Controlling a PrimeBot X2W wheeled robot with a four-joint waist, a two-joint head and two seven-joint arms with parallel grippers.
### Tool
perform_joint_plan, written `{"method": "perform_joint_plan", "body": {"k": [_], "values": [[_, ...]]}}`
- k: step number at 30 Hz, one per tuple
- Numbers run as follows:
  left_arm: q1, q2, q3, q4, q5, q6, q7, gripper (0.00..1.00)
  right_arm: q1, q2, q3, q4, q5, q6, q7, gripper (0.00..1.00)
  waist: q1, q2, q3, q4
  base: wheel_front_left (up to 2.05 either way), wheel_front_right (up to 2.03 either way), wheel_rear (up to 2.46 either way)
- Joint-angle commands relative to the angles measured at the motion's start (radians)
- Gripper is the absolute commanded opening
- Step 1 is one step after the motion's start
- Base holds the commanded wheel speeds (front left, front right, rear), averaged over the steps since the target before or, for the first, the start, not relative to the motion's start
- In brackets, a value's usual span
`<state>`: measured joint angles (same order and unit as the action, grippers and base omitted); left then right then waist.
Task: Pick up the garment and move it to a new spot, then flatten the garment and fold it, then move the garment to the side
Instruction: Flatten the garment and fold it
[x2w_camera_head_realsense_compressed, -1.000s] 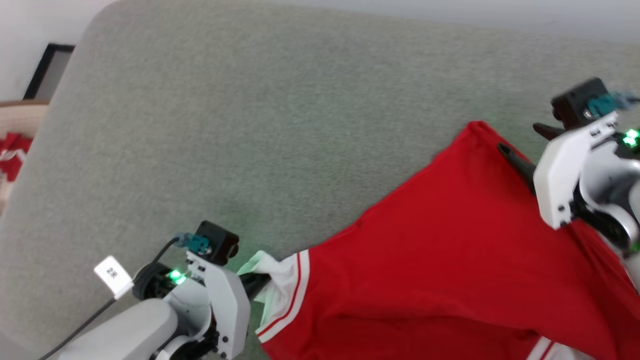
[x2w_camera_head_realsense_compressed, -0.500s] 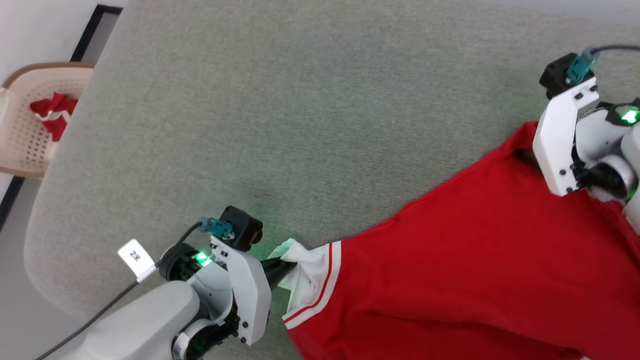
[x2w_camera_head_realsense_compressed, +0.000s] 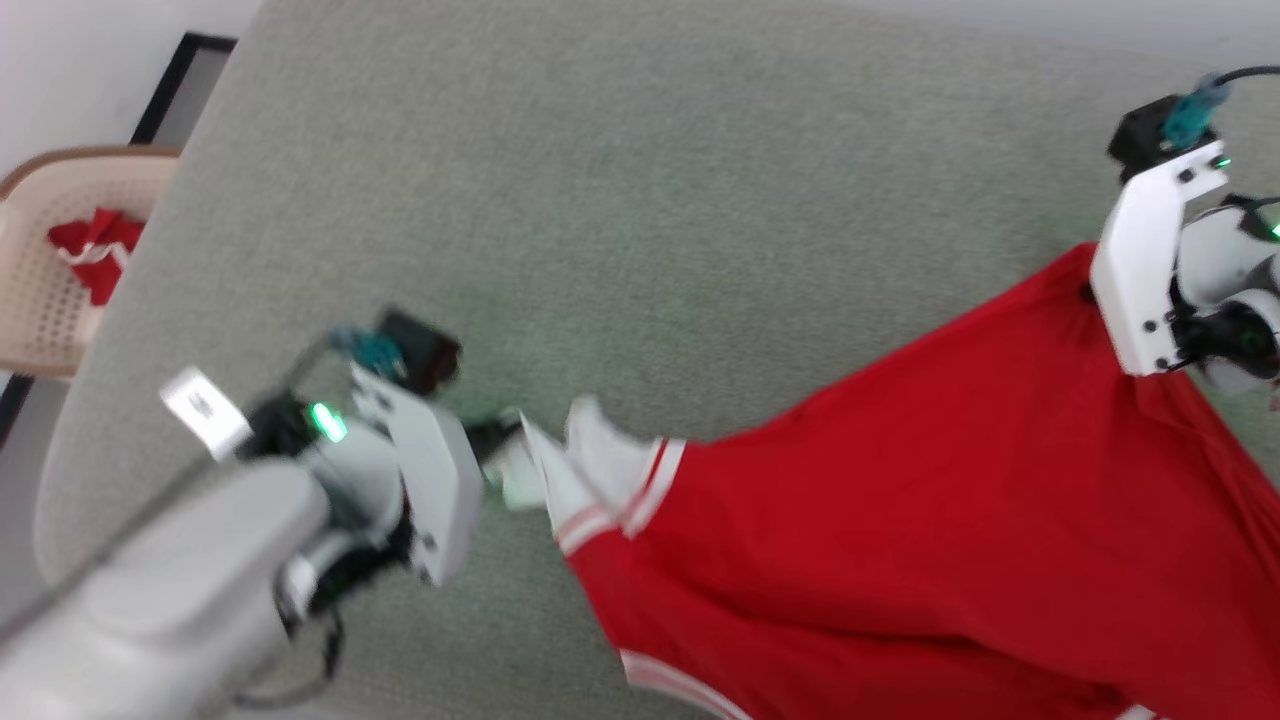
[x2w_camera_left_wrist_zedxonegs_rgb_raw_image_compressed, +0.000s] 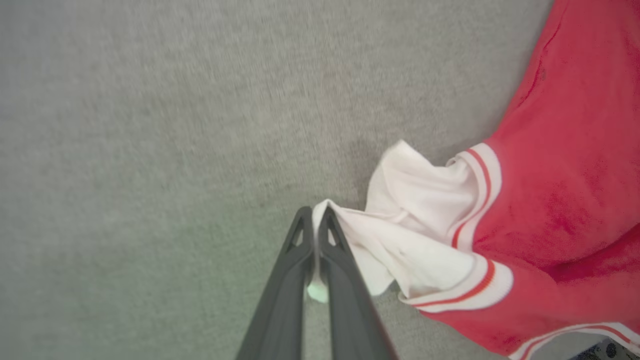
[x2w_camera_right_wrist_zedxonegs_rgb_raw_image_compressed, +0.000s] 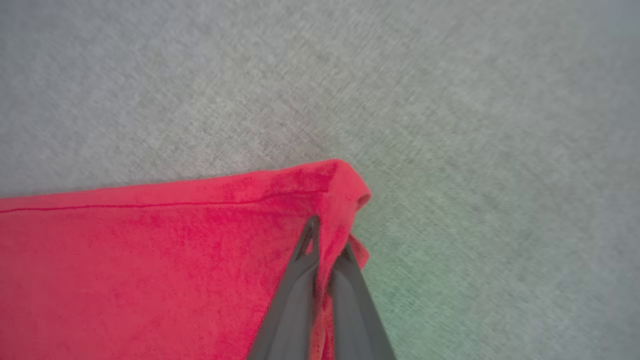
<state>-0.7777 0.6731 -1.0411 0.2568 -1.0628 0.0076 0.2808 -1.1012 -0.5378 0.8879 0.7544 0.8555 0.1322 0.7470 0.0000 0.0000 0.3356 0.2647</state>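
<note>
The garment (x2w_camera_head_realsense_compressed: 900, 480), a red jersey T-shirt with white sleeves and striped trim, lies stretched across the right half of the grey-green cushioned surface (x2w_camera_head_realsense_compressed: 620, 200). My left gripper (x2w_camera_head_realsense_compressed: 505, 452) is shut on the edge of its white sleeve (x2w_camera_head_realsense_compressed: 590, 465). In the left wrist view the gripper (x2w_camera_left_wrist_zedxonegs_rgb_raw_image_compressed: 316, 220) pinches that white sleeve (x2w_camera_left_wrist_zedxonegs_rgb_raw_image_compressed: 400, 220) between its tips. My right gripper (x2w_camera_right_wrist_zedxonegs_rgb_raw_image_compressed: 327, 240) is shut on the red corner of the garment (x2w_camera_right_wrist_zedxonegs_rgb_raw_image_compressed: 150, 260); in the head view its white mount (x2w_camera_head_realsense_compressed: 1145, 270) covers the fingers at that corner. The chest print is hidden.
A beige perforated basket (x2w_camera_head_realsense_compressed: 40, 270) at the far left holds a small red cloth bundle (x2w_camera_head_realsense_compressed: 90, 250) with white trim. The surface's rounded edge (x2w_camera_head_realsense_compressed: 60, 480) runs down the left side, with floor beyond. A white tag (x2w_camera_head_realsense_compressed: 205, 415) hangs by my left wrist.
My right gripper has shut on the garment's red corner. My left arm has lifted and pulled the white sleeve left, bunching it. The camera has shifted between frames.
</note>
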Motion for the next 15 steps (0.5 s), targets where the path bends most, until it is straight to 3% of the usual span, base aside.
{"method": "perform_joint_plan", "body": {"k": [1, 7, 15], "values": [[-0.040, 0.014, 0.012, -0.004, 0.012, 0.008, 0.015, 0.00, -0.017, -0.018, 0.002, -0.001, 0.009, -0.003, -0.018, 0.00, 0.0000, 0.0000, -0.027, -0.027, 0.00, 0.00, 0.00], [-0.199, 0.065, 0.042, -0.020, 0.041, 0.021, 0.120, 0.00, -0.056, -0.049, -0.005, -0.053, 0.033, -0.002, -0.106, 0.00, 0.0000, 0.0000, -0.088, -0.079, 0.00, 0.00, 0.00], [-0.398, 0.080, 0.079, 0.041, 0.080, 0.000, 0.198, 0.00, -0.106, -0.070, -0.035, -0.123, 0.025, -0.002, -0.210, 0.00, 0.0000, 0.0000, -0.176, -0.156, 0.00, 0.00, 0.00]]}}
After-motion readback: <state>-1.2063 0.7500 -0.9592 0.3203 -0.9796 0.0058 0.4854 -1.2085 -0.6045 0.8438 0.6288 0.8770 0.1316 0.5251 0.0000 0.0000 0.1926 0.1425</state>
